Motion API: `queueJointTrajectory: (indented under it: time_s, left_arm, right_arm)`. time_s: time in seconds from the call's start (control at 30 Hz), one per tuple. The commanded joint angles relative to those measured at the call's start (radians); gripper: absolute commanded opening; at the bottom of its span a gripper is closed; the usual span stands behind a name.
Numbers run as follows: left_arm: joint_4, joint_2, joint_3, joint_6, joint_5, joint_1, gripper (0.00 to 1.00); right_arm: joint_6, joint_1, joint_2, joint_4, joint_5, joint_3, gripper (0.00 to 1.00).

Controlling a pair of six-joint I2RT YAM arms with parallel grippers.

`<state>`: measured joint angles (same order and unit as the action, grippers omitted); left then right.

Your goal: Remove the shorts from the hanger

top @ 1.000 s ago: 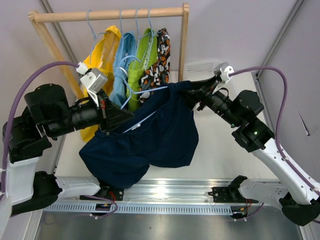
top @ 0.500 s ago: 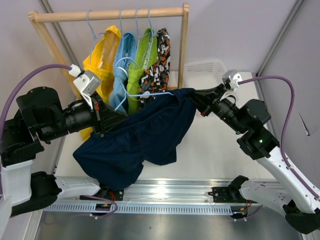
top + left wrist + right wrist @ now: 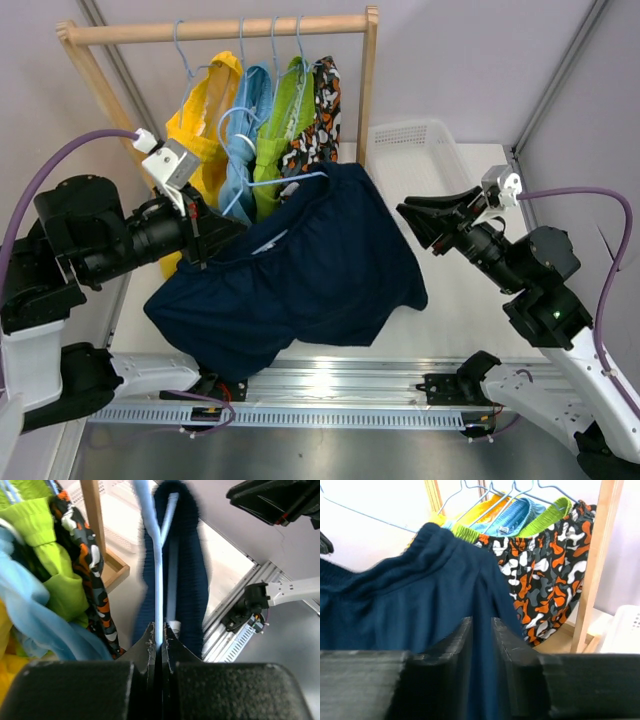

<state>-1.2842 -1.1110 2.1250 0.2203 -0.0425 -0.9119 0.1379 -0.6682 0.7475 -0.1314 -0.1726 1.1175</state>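
Our left pincer (image 3: pixel 159 639) is clamped on the blue hanger (image 3: pixel 159 580) carrying navy shorts (image 3: pixel 300 280); our right pincer (image 3: pixel 481 623) stands slightly apart, empty.

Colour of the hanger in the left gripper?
The hanger is light blue; left wrist view shows it best.

The place looks like a robotics laboratory, a small test cell. Plain pale wall panels (image 3: pixel 480 60) set in metal frames (image 3: pixel 560 75) close in a white table (image 3: pixel 460 310). An aluminium rail (image 3: pixel 340 385) runs along its near edge, and thick purple cables (image 3: pixel 60 165) hang in loops.
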Motion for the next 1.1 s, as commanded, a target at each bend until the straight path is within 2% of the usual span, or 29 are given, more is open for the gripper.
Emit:
queueJointTrajectory:
  time_s: [0.0,0.03,0.07,0.1,0.13,0.17,0.2,0.23,0.27,0.3,0.67,0.83,0.87,0.9,0.93,0.97,1.07]
  left_arm:
    - [0.098,0.028,0.026,0.013,-0.076,0.007,0.00]
    - [0.098,0.030,0.026,0.013,-0.077,0.007,0.00]
    - [0.100,0.030,0.026,0.011,-0.077,0.007,0.00]
    - [0.100,0.030,0.027,0.011,-0.077,0.007,0.00]
    - [0.102,0.031,0.029,0.011,-0.076,0.007,0.00]
    - [0.103,0.031,0.026,0.011,-0.073,0.007,0.00]
    - [0.108,0.031,0.026,0.011,-0.065,0.007,0.00]
    - [0.111,0.033,0.026,0.013,-0.059,0.007,0.00]
    - [0.111,0.033,0.024,0.013,-0.054,0.008,0.00]
    - [0.115,0.033,0.023,0.013,-0.045,0.007,0.00]
    - [0.144,0.023,0.038,0.033,0.081,0.007,0.00]
    - [0.158,0.030,0.032,0.045,0.131,0.007,0.00]
    - [0.157,0.028,0.029,0.045,0.132,0.007,0.00]
    - [0.155,0.028,0.030,0.044,0.128,0.008,0.00]
    - [0.151,0.030,0.029,0.042,0.127,0.007,0.00]
    - [0.140,0.027,0.032,0.042,0.116,0.007,0.00]
    - [0.097,0.023,0.036,0.047,0.083,0.007,0.00]
  right_arm:
    - [-0.004,0.007,-0.010,-0.020,-0.017,-0.011,0.37]
    - [0.000,0.007,-0.011,-0.016,-0.028,-0.015,0.40]
    - [0.006,0.007,-0.013,-0.013,-0.039,-0.019,0.37]
    - [0.011,0.007,-0.013,-0.008,-0.047,-0.024,0.30]
    - [0.014,0.007,-0.013,-0.001,-0.050,-0.033,0.17]
    - [0.020,0.007,-0.013,0.004,-0.050,-0.038,0.15]
    - [0.023,0.009,-0.010,0.007,-0.050,-0.044,0.23]
    - [0.031,0.007,-0.008,0.022,-0.051,-0.059,0.40]
    - [0.038,0.009,-0.005,0.033,-0.060,-0.065,0.65]
    - [0.043,0.007,0.001,0.042,-0.080,-0.071,0.99]
    - [0.028,0.019,0.243,0.279,-0.149,-0.045,1.00]
    - [0.075,0.042,0.354,0.415,-0.214,-0.035,1.00]
    - [0.092,0.047,0.372,0.436,-0.225,-0.033,0.95]
    - [0.097,0.048,0.401,0.467,-0.249,-0.033,0.55]
    - [0.101,0.055,0.412,0.478,-0.257,-0.030,0.21]
    - [0.106,0.056,0.420,0.480,-0.248,-0.028,0.00]
    - [0.114,0.107,0.403,0.493,-0.245,-0.050,0.00]
